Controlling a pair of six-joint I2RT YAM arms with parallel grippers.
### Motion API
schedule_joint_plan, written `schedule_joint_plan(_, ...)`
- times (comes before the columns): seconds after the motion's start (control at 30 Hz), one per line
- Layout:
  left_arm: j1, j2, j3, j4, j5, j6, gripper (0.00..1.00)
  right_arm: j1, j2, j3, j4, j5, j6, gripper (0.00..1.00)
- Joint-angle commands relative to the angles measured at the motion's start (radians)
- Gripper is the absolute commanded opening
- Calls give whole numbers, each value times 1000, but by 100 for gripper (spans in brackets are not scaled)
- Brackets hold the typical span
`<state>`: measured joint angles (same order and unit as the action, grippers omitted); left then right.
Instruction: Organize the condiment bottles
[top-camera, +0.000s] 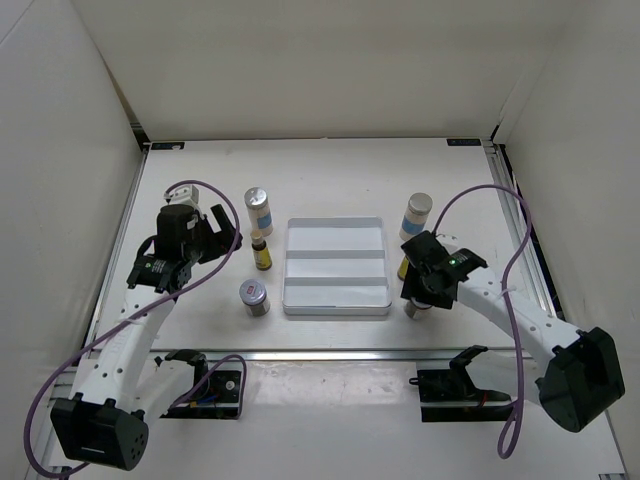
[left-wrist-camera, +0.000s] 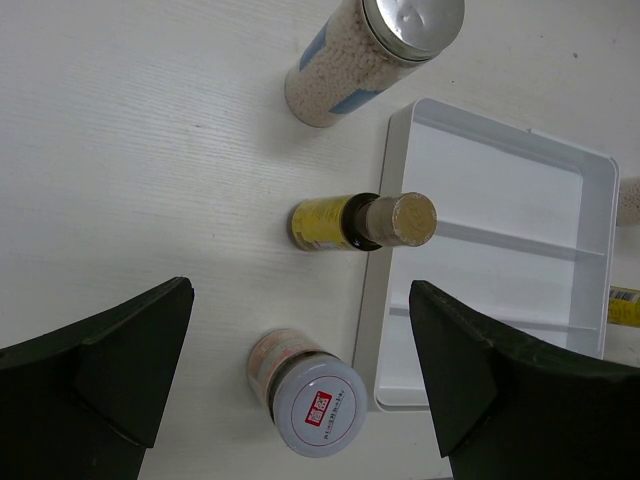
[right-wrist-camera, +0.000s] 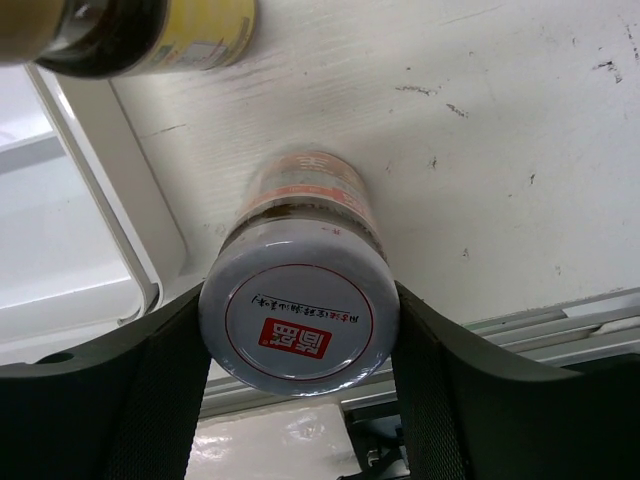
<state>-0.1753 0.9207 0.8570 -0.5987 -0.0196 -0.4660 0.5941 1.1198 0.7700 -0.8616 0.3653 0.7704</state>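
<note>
Left of the white tray (top-camera: 335, 298) stand a tall white blue-labelled bottle (top-camera: 259, 210), a slim yellow bottle (top-camera: 262, 252) and a squat silver-lidded jar (top-camera: 254, 297). My left gripper (top-camera: 226, 240) is open and empty above the table to their left. In the left wrist view (left-wrist-camera: 300, 292) its jaws stand wide apart, with the jar (left-wrist-camera: 312, 398) and the yellow bottle (left-wrist-camera: 360, 221) ahead. Right of the tray stand a second white bottle (top-camera: 415, 215) and a yellow bottle (top-camera: 403, 268), partly hidden. My right gripper (top-camera: 417, 300) is shut on the second jar (right-wrist-camera: 298, 318), which stands on the table.
The tray has three empty compartments (left-wrist-camera: 500, 190); its right rim (right-wrist-camera: 100, 180) lies close beside the gripped jar. A metal rail (top-camera: 330, 352) runs along the table's near edge just in front of the right gripper. White walls enclose the table.
</note>
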Motion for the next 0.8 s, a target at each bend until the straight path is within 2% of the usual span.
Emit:
schedule_joint_plan(0.0,-3,-5,16,10,-6,-5,100,32,-29,34,3,12,-10,20)
schedule_joint_plan(0.27,-3,-5,16,10,-6,-5,100,202,-98,213,-109,107,0,0)
schedule_joint_plan(0.5,-3,-5,16,10,-6,-5,100,320,17,354,-84,153,-25,0)
schedule_joint_plan(0.77,-3,-28,16,-27,-6,-14,100,331,150,296,88,72,-63,0)
